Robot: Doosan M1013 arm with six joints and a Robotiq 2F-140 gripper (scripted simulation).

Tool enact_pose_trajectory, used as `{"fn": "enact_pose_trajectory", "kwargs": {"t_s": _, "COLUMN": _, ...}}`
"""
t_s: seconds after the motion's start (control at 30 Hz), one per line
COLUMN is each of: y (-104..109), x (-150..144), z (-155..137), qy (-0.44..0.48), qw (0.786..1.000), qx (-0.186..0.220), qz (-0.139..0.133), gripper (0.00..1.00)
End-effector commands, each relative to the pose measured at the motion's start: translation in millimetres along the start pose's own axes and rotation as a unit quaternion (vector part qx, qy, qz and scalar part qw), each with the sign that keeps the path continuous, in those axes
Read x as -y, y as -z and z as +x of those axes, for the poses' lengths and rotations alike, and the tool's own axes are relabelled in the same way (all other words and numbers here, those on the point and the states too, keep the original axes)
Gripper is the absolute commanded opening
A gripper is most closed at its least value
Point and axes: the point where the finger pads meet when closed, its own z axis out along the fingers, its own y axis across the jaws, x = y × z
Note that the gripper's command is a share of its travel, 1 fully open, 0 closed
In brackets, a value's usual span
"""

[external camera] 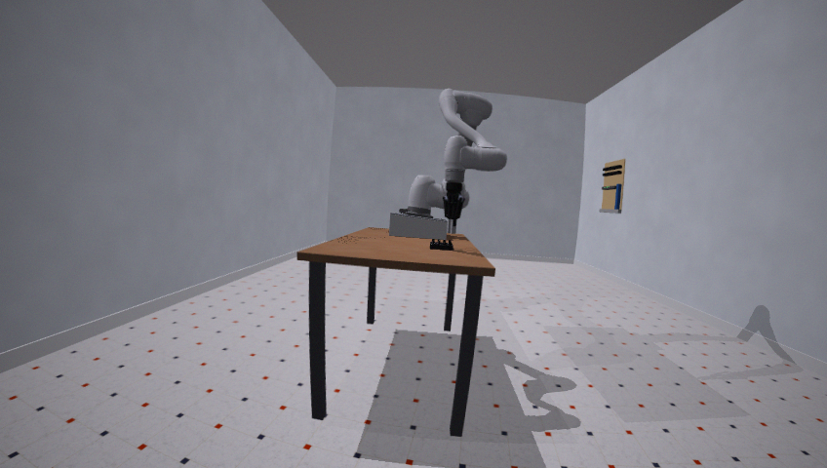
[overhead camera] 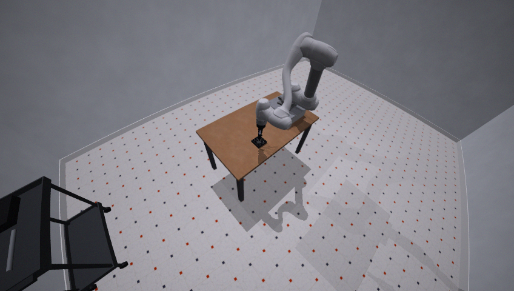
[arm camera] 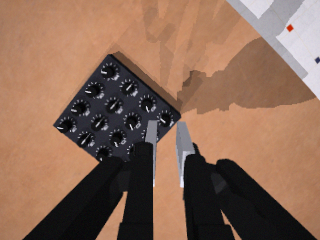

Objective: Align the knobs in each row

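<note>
Black and square, the knob box [arm camera: 115, 112] with its sixteen small round knobs stands on the brown wooden table [overhead camera: 230, 137], near the edge on the tiled-floor side. Above it hangs the black two-finger gripper [arm camera: 166, 150] of the white arm [overhead camera: 288, 79], fingers narrowed to a slim gap and holding nothing (table surface shows between the pale fingertips). In the wrist view the box sits diagonally, its right corner near those tips.

High corner, low frontal, wrist downward.
</note>
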Motion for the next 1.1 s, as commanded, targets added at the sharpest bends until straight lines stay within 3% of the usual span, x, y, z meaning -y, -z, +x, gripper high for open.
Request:
{"fn": "enact_pose_trajectory", "kwargs": {"t_s": 0.0, "y": 1.9, "x": 0.0, "z": 0.1, "qy": -0.078, "qw": 0.997, "qx": 0.005, "qz": 0.004, "gripper": 0.12}}
{"fn": "enact_pose_trajectory", "kwargs": {"t_s": 0.27, "y": 6.1, "x": 0.0, "z": 0.1, "qy": -0.25, "qw": 0.968, "qx": 0.006, "qz": 0.003, "gripper": 0.12}}
{"fn": "enact_pose_trajectory", "kwargs": {"t_s": 0.33, "y": 6.1, "x": 0.0, "z": 0.1, "qy": -0.25, "qw": 0.968, "qx": 0.006, "qz": 0.003, "gripper": 0.12}}
{"fn": "enact_pose_trajectory", "kwargs": {"t_s": 0.5, "y": 8.6, "x": 0.0, "z": 0.1, "qy": -0.348, "qw": 0.937, "qx": 0.006, "qz": 0.002, "gripper": 0.12}}
{"fn": "enact_pose_trajectory", "kwargs": {"t_s": 1.07, "y": 8.9, "x": 0.0, "z": 0.1, "qy": -0.358, "qw": 0.934, "qx": 0.006, "qz": 0.002, "gripper": 0.12}}
